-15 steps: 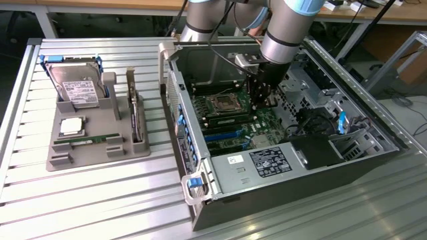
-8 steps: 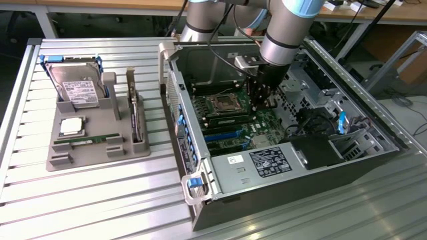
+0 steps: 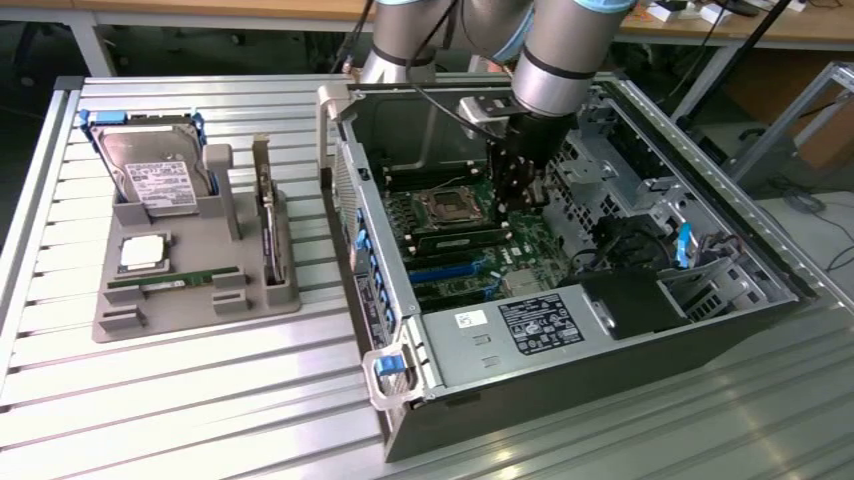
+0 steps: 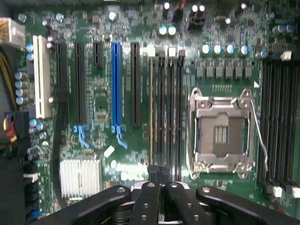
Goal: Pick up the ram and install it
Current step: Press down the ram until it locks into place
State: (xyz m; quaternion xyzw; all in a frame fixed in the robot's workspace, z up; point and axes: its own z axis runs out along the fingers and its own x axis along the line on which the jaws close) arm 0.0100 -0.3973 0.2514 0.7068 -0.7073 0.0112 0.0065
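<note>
A thin green ram stick (image 4: pixel 151 103) stands edge-up in the memory slot nearest the blue connector, beside three black memory slots (image 4: pixel 170 108). My gripper (image 4: pixel 161 188) hangs just above the end of these slots, shut, its two black fingers pressed together with nothing between them. In the exterior view the gripper (image 3: pixel 521 195) reaches down into the open computer case (image 3: pixel 400 330), over the slots beside the silver processor socket (image 3: pixel 443 207).
A grey holder tray (image 3: pixel 160 310) lies at the exterior view's left with a hard drive (image 3: pixel 154 170), a square silver chip (image 3: pixel 144 252), a flat green stick (image 3: pixel 174 283) and an upright card (image 3: pixel 271 230). Case walls, cables and a drive cage (image 3: pixel 601 170) surround the arm.
</note>
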